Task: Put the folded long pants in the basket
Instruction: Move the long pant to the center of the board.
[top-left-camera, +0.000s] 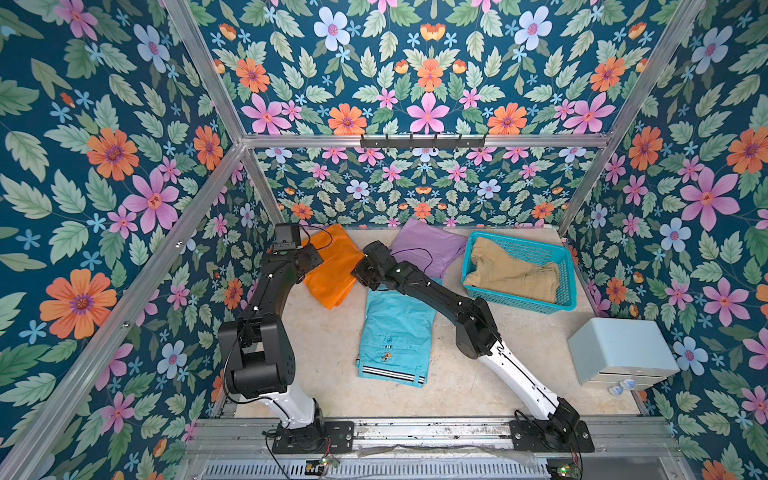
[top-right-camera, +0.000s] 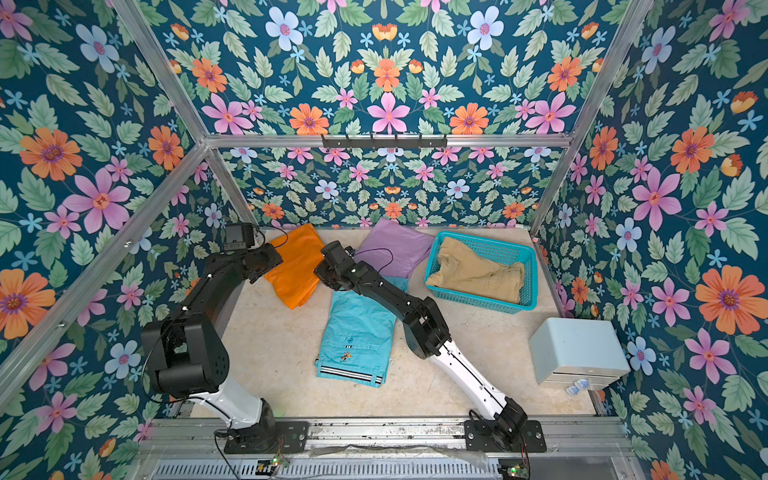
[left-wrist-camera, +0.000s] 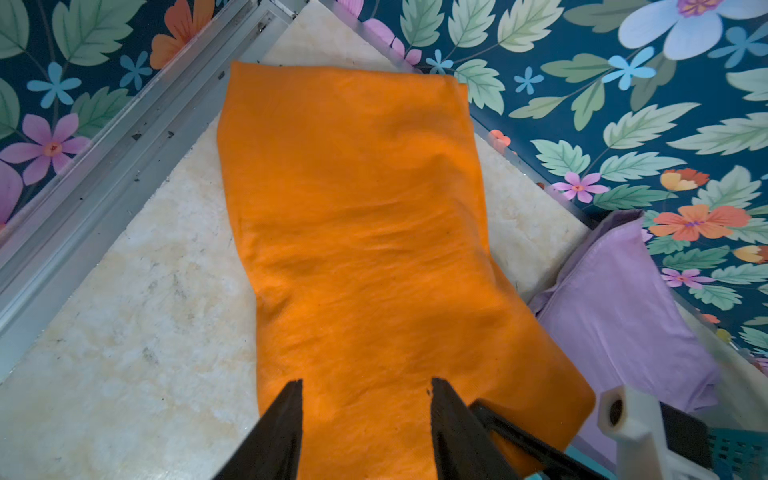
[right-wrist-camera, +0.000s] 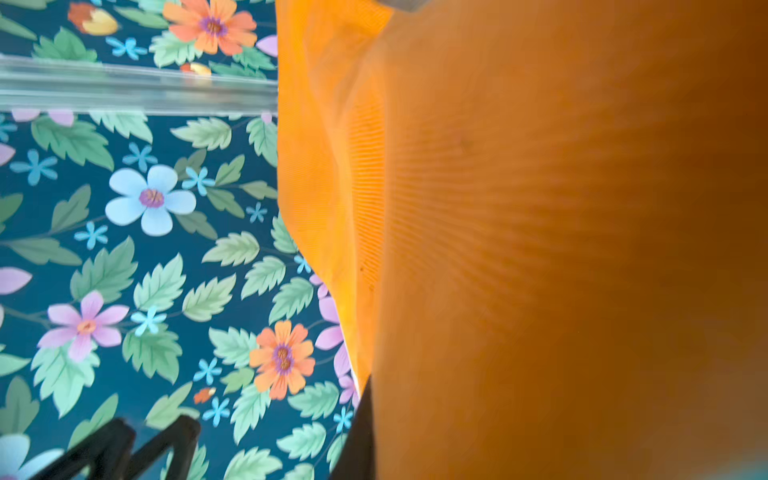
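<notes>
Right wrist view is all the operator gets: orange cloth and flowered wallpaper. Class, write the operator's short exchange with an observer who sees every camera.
Operator: Is anything in the basket?
Observer: Yes, the tan pants lie inside the basket.
Operator: Where is the left hand?
Observer: The left hand is open over one end of the orange pants.
</notes>
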